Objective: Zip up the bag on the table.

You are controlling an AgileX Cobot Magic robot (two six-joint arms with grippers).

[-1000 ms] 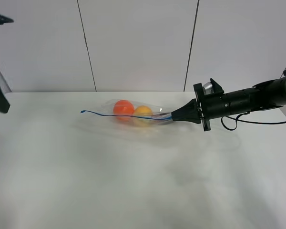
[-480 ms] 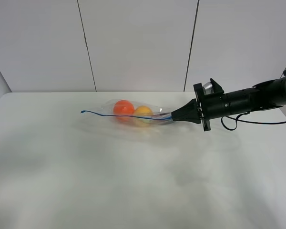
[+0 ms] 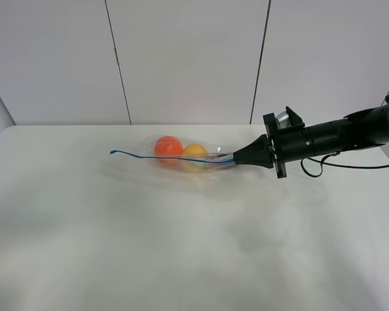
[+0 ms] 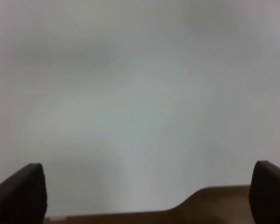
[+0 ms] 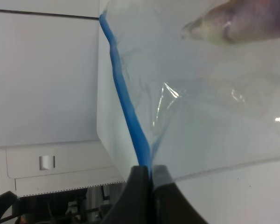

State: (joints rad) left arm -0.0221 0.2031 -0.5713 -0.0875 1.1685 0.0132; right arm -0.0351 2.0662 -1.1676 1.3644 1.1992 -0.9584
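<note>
One bag (image 3: 181, 157) lies on the tabletop (image 3: 181, 259) toward its far side, about midway across. We find the left tool (image 4: 144, 205) spread wide over blank surface, and the right tool (image 3: 235, 157) pinching the blue zipper strip (image 5: 128, 109).

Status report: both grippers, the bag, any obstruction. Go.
Right gripper shut on the bag's blue zipper strip at its end. Left gripper open, off the bag, facing blank surface. Bag lying on table, fruit inside. No obstruction seen.

Right claw (image 3: 236, 157) pinched — left claw (image 4: 144, 196) agape
</note>
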